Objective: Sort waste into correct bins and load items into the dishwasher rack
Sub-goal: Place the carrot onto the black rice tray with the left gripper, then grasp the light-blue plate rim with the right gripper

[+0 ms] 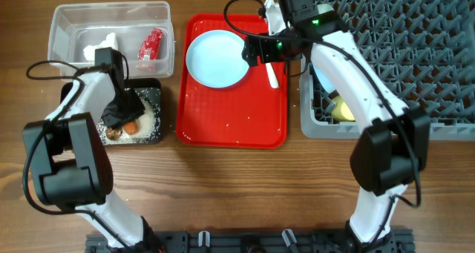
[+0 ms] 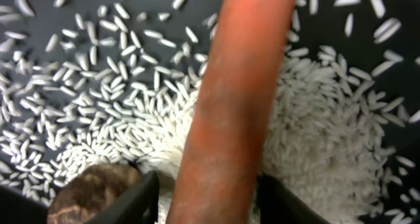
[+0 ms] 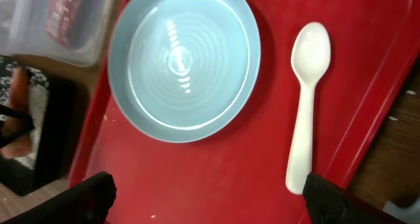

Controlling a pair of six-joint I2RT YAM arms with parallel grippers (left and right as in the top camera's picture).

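Observation:
An orange carrot lies on white rice grains in the black tray, next to a brown food scrap. My left gripper is low over the tray, open, with a finger on each side of the carrot. The clear tub holds the crumpled napkin and the red wrapper. My right gripper is open and empty above the red tray. Ahead of it lie the pale blue plate and the white spoon.
The grey rack stands at the right. A yellow cup and a pale bowl sit in its near left corner, partly hidden by my right arm. A few rice grains lie on the red tray.

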